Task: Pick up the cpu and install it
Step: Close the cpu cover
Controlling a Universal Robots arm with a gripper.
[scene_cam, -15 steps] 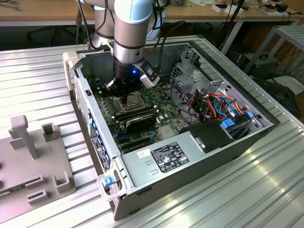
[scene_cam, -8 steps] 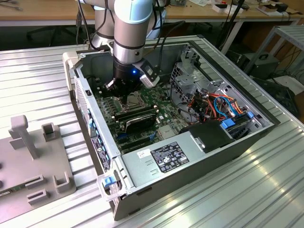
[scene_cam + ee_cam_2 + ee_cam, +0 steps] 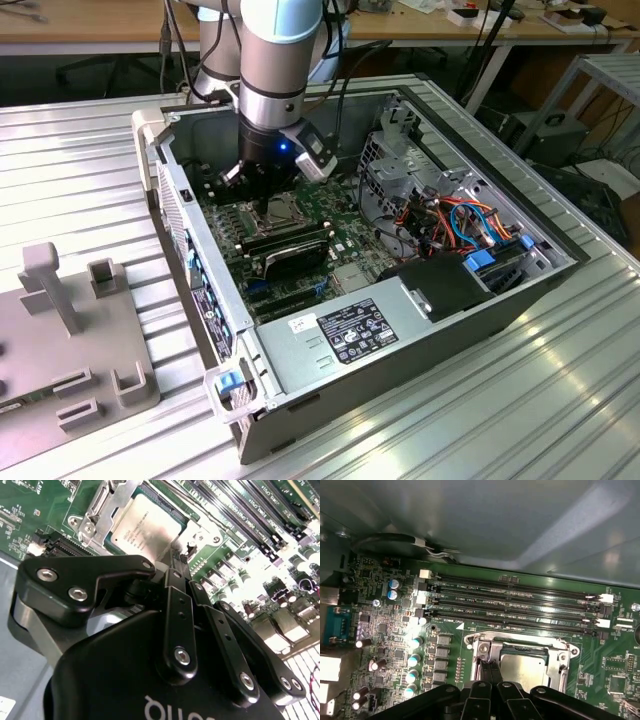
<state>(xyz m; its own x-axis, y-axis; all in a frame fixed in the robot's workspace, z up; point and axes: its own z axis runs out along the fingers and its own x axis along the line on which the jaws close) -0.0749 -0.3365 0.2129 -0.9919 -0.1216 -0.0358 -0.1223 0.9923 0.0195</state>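
Observation:
The cpu (image 3: 145,527), a square chip with a silver lid, lies flat in the motherboard socket, inside the metal socket frame (image 3: 97,512). In the first wrist view the cpu (image 3: 522,667) sits in the same frame (image 3: 560,657). My gripper (image 3: 178,556) is shut, its two black fingers pressed together with nothing seen between them. The tips hang just beside one edge of the cpu, by the frame. In the exterior view the gripper (image 3: 268,205) reaches down into the open computer case (image 3: 210,300), over the motherboard.
Long memory slots (image 3: 520,605) run beside the socket, with capacitors (image 3: 412,660) on another side. Inside the case are a power supply (image 3: 350,330), a drive cage (image 3: 400,170) and coloured cables (image 3: 460,220). A grey fixture (image 3: 70,330) stands at the exterior view's left.

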